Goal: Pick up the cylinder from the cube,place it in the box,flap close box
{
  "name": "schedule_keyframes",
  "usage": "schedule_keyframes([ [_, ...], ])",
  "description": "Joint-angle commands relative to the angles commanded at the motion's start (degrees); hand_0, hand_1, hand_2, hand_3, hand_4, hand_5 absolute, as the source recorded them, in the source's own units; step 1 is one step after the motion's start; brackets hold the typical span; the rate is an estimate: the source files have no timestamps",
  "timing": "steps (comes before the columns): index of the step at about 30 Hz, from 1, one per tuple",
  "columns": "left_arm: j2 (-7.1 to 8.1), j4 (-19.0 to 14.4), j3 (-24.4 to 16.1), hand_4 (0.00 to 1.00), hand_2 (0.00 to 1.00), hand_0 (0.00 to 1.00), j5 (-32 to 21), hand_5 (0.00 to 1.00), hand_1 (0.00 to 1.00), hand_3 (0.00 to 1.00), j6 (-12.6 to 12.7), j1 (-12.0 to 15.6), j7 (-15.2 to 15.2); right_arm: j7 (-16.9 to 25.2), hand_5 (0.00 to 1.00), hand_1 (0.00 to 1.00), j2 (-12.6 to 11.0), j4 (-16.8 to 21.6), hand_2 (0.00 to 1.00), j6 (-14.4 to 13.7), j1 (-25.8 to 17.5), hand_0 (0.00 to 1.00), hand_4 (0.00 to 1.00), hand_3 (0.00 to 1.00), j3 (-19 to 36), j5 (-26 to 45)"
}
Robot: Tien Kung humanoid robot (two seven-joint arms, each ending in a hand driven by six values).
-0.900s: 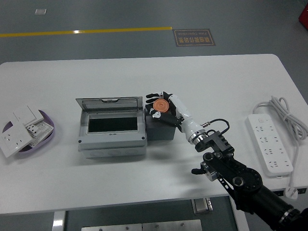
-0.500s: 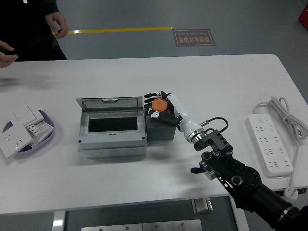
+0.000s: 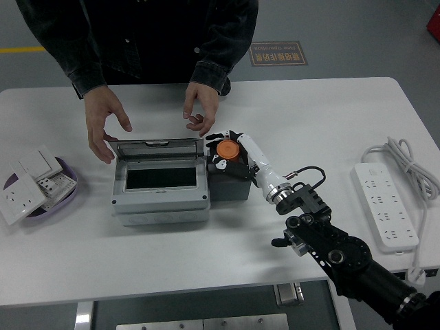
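An orange cylinder (image 3: 229,150) sits on top of a dark cube (image 3: 230,183) just right of the grey box (image 3: 160,201). The box's clear lid (image 3: 158,146) stands open at the back. My right hand (image 3: 227,148) reaches in from the lower right and its black fingers (image 3: 221,163) are curled around the cylinder over the cube. A person stands at the far side with one hand (image 3: 103,122) at the box's back left corner and the other hand (image 3: 200,110) just behind the lid's right end. My left arm is out of view.
A purple dish (image 3: 67,193) with white wall switches lies at the left edge. A white power strip (image 3: 384,206) with its cable lies at the right. My black right arm (image 3: 344,256) crosses the near right of the table.
A person has stepped in from the far left and now stands behind the box with both hands by its lid. My right hand has stayed on the cylinder.
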Motion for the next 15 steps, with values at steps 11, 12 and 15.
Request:
schedule_keyframes([
  [11,-0.07,0.0,0.3,0.709,0.592,0.635,-0.2,0.269,0.666,0.649,0.0,0.0,-0.2,0.1,0.002,0.588,0.1,1.2,0.533,-1.7,-0.1,0.66,0.036,0.57,-0.4,0.9],
  [12,-0.08,0.0,0.3,0.709,0.592,0.635,-0.3,0.269,0.666,0.649,0.0,0.0,-0.2,0.3,0.002,0.588,0.1,1.3,0.533,-1.8,-0.1,0.66,0.036,0.57,-0.4,1.2],
  [15,-0.1,0.0,0.3,0.709,0.591,0.635,-0.3,0.268,0.666,0.648,0.0,0.0,-0.2,1.3,0.002,0.514,0.1,1.7,0.495,-2.3,-0.2,0.542,0.036,0.496,-0.2,2.3],
])
